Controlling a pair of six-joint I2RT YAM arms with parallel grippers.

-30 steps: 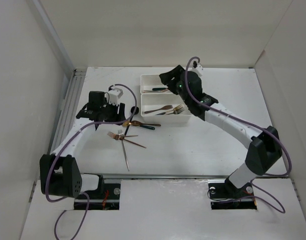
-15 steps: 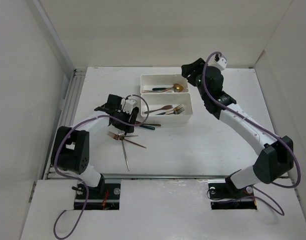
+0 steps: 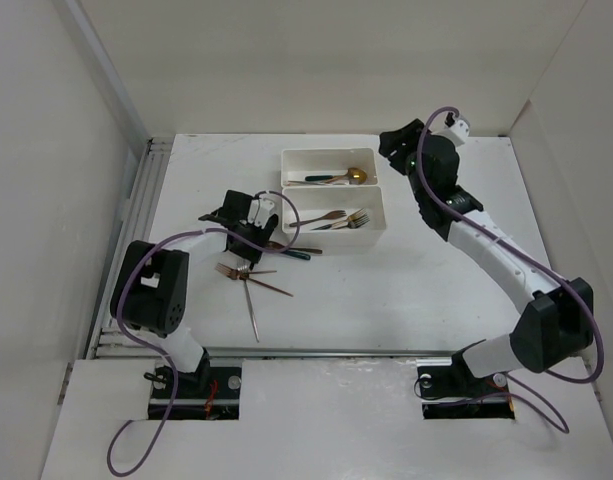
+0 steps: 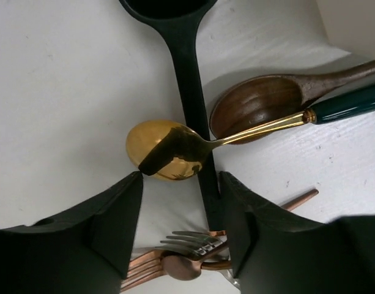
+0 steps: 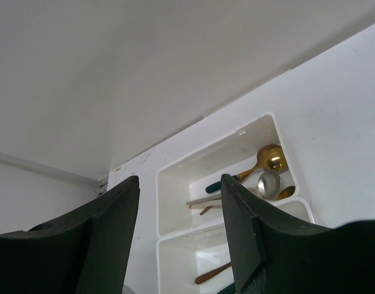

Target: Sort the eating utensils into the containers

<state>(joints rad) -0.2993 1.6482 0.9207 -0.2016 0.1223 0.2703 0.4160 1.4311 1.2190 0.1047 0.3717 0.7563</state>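
Left gripper [image 4: 180, 205] jaws parted astride gold spoon [image 4: 166, 150], poised to pinch; right gripper [image 5: 180, 211] jaws released, empty (beside spoon tray [image 5: 181, 184]).

In your left wrist view, the black spoon [image 4: 188, 86] loses its bowl at 12 o'clock. The teal handle [image 4: 346, 103] and brown spoon [image 4: 260, 110] run off at 3 o'clock. The fingers [image 4: 114, 226] of the left gripper [image 4: 181, 180] hide part of the copper forks [image 4: 193, 254] at 6 o'clock. Your right wrist view cuts the near tray [image 5: 175, 254] at 6 o'clock.
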